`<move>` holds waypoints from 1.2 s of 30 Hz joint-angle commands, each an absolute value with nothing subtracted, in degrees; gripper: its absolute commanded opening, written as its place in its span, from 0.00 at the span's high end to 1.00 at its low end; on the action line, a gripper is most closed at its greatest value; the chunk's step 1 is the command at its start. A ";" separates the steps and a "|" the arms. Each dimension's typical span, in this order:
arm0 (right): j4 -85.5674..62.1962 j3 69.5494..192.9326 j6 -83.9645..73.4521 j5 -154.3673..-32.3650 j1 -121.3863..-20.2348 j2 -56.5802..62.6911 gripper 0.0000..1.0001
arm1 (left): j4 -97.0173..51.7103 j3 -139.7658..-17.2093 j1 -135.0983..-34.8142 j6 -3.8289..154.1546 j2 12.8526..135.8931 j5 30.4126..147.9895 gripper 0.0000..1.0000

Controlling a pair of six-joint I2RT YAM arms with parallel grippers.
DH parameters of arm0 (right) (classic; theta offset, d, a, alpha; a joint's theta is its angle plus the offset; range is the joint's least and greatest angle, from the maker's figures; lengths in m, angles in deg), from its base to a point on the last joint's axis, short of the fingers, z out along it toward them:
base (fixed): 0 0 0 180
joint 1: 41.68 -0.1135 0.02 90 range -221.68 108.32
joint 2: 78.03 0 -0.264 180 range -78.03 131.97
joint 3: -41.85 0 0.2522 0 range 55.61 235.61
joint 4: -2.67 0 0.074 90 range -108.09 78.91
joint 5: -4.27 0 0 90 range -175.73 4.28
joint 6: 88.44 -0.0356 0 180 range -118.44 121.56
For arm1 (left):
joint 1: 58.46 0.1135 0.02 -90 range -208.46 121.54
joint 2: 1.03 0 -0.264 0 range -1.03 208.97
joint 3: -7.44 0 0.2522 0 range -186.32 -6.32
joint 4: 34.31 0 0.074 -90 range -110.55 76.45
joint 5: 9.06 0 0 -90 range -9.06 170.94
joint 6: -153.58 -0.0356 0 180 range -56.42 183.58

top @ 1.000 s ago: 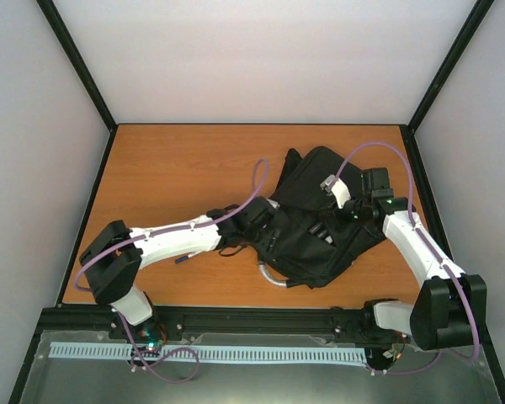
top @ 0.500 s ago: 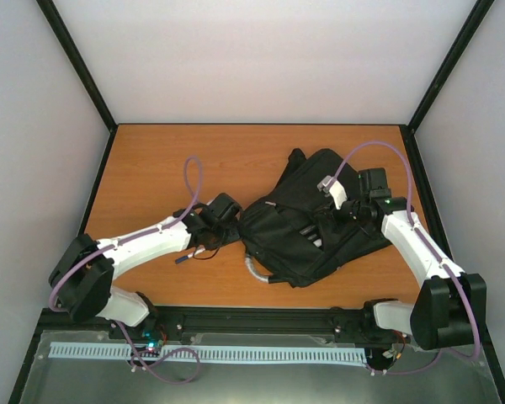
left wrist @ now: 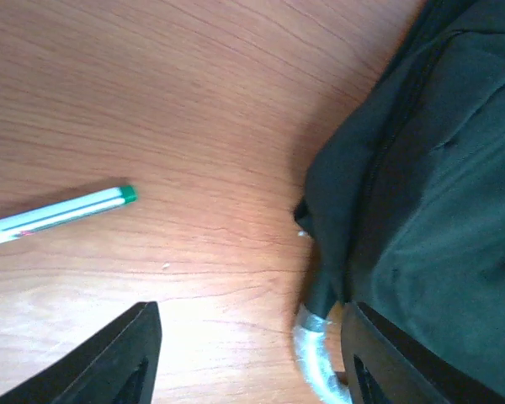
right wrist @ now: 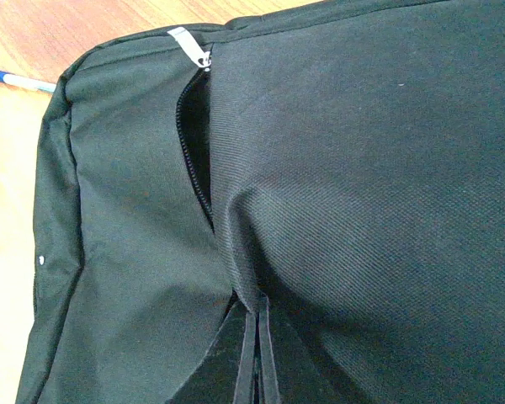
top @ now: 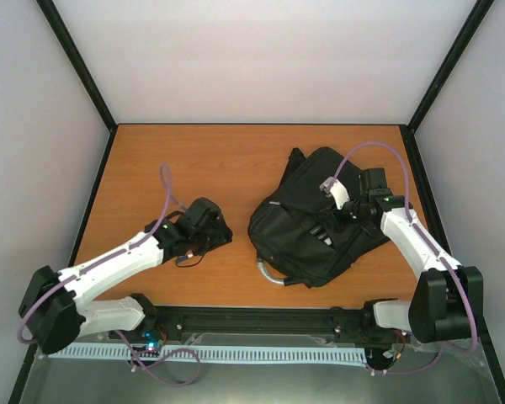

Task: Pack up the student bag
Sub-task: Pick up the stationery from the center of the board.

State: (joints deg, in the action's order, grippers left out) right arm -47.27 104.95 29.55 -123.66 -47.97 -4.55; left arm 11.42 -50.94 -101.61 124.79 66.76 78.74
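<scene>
A second ago my left gripper (top: 218, 232) was pressed against the left side of the student bag (top: 307, 231). Now that arm has pulled back to the left and hangs over bare table (top: 194, 160), clear of the bag. Its jaws are released but narrower than before, with nothing between them. On its wrist camera I see a white pen with a green tip (left wrist: 59, 215) lying on the wood, and the bag's grey loop handle (left wrist: 313, 364) just beside the right-hand finger.

The bag lies on the right half of the table, slightly flatter and rounder than before. My right gripper (top: 342, 213) has barely moved: it stays clenched on a raised fold of the bag's black fabric, beside a partly open zip pocket (right wrist: 195, 143).
</scene>
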 commanded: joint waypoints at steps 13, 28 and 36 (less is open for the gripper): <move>-46.50 106.00 29.46 -121.85 -47.31 -5.00 0.97 | 23.28 -45.53 -94.09 150.90 67.32 72.99 0.32; -46.68 106.05 29.94 -121.79 -47.31 -4.12 0.97 | 20.09 -50.11 -84.32 144.63 81.43 81.08 0.49; -46.86 106.13 29.95 -121.93 -47.31 -4.37 0.97 | 21.22 -55.28 -83.42 138.75 90.69 84.00 0.66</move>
State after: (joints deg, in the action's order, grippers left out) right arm -47.38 104.95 29.61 -123.05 -47.81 -4.47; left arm 21.03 -52.95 -83.95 142.83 86.84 81.45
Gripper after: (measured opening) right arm 0.032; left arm 0.358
